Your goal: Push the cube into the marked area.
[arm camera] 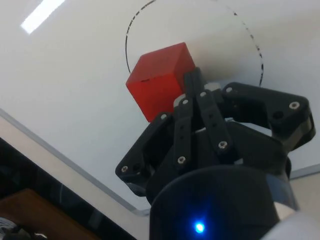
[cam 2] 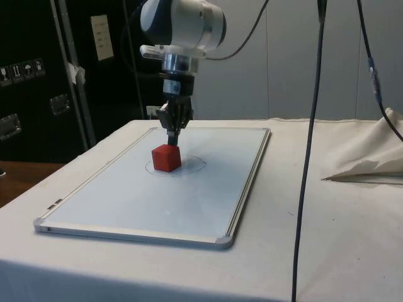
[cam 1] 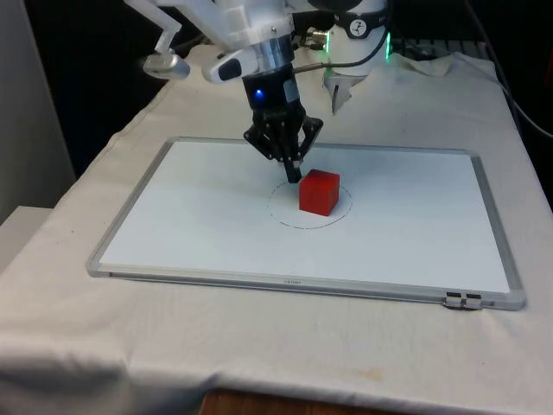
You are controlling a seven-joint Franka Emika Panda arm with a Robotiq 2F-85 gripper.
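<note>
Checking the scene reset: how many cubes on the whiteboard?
1. The red cube sits on the whiteboard inside the dashed circle, with the gripper shut and touching its left side. Nothing hints at another.

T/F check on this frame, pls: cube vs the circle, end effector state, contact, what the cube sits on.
1. The red cube lies inside the dashed circle. True.
2. The end effector is wide open around the cube. False: its fingers are shut together, forming one tip beside the cube.
3. The end effector tip is at the cube's side, not above it. True: in the wrist view it meets one face.
4. The cube sits on the bare white cloth. False: it sits on the whiteboard.
5. The cube is tipped onto an edge. False: it rests flat on one face.
</note>
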